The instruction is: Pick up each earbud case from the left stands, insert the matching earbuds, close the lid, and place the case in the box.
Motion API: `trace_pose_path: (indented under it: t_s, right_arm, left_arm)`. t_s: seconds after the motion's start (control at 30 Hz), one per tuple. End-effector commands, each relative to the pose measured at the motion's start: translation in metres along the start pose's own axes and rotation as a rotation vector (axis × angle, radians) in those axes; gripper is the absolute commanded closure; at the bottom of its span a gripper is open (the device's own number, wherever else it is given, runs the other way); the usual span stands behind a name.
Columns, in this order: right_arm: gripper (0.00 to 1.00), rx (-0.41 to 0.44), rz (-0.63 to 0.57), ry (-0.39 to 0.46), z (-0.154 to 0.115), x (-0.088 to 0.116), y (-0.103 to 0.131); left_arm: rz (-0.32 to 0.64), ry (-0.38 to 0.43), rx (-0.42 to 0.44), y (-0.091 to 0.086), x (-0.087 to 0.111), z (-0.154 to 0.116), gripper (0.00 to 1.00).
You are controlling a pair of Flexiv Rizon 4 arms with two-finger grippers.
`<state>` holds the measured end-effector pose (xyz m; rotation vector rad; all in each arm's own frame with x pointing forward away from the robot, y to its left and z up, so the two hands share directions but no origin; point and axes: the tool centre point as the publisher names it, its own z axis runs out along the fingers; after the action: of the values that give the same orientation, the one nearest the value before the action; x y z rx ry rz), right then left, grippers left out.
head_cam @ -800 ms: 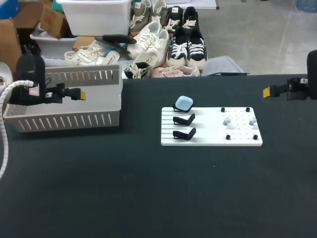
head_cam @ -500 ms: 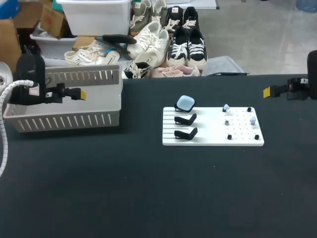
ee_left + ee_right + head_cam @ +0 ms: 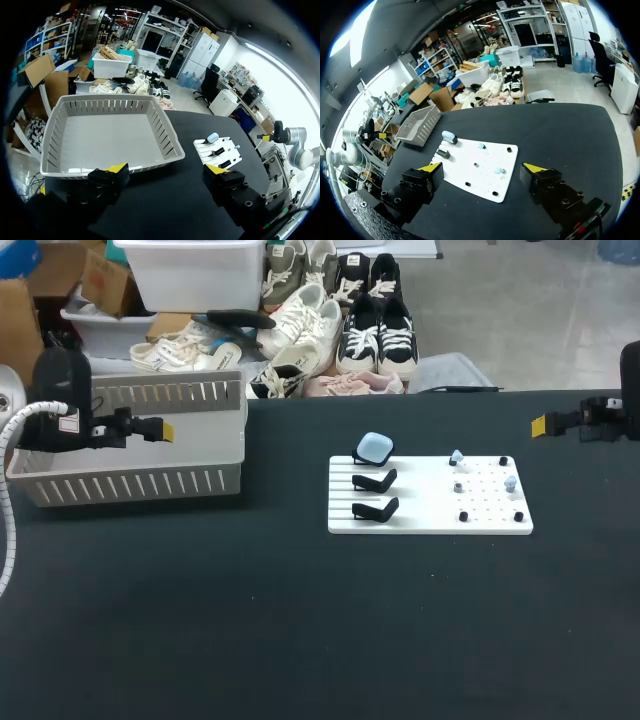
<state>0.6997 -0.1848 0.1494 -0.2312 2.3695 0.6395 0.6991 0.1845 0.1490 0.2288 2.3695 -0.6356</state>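
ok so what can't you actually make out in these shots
- Case: too small in every view to tell whether its lid is open or shut.
- Earbuds: only pale specks on the board, so their shape and which side each fits cannot be told.
- Basket: in the head view the left arm hides its left end.

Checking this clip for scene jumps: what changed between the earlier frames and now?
The white board, with the earbud case on it, shifted slightly toward the right arm's side, and one pale blue earbud now sits nearer its far edge. Nothing was gripped or released. The left pincer, right pincer and basket stayed put.
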Motion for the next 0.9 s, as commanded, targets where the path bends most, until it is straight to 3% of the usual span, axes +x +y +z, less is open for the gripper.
trace_pose_path:
  t_s: [0.03,0.47,0.73,0.9]
  right_arm:
    - [0.00,-0.002,-0.001,0.002,0.000,0.000,-0.001]
    - [0.00,-0.002,-0.001,0.002,0.000,0.000,-0.001]
    - [0.00,-0.002,-0.001,0.002,0.000,0.000,-0.001]
    - [0.00,-0.002,-0.001,0.002,0.000,0.000,-0.001]
  left_arm:
    - [0.000,0.006,-0.002,0.000,-0.001,0.000,0.00]
    - [0.000,0.006,-0.002,0.000,-0.001,0.000,0.00]
    - [0.251,-0.061,0.066,-0.013,-0.011,0.006,0.00]
    - [0.438,-0.107,0.156,-0.023,-0.018,0.010,0.00]
